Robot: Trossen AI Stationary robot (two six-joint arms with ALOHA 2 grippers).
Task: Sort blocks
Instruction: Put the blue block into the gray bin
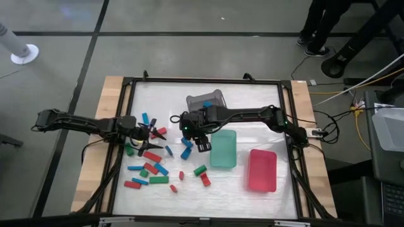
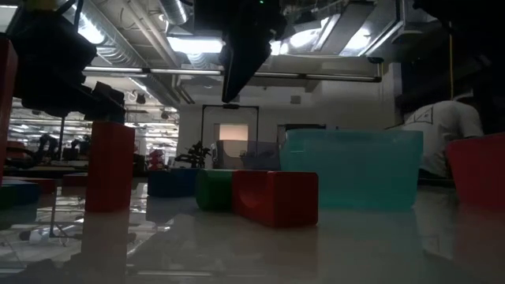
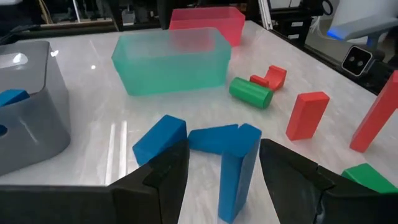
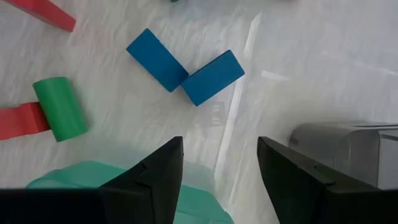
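Red, blue and green blocks lie scattered over the table's left half. My left gripper is open and held low. Just beyond its fingertips a blue bar stands on end, with two more blue blocks lying behind it. In the high view my left gripper sits among these blocks. My right gripper hangs open above the table near the green tray's left edge. Beneath it two blue blocks lie flat, touching at a corner. Beside them a green cylinder rests against a red piece.
A grey smooth-walled bin stands at the far middle with a blue piece in it. The red tray lies right of the green one. In the low view a red block and a green one lie in front of the green tray.
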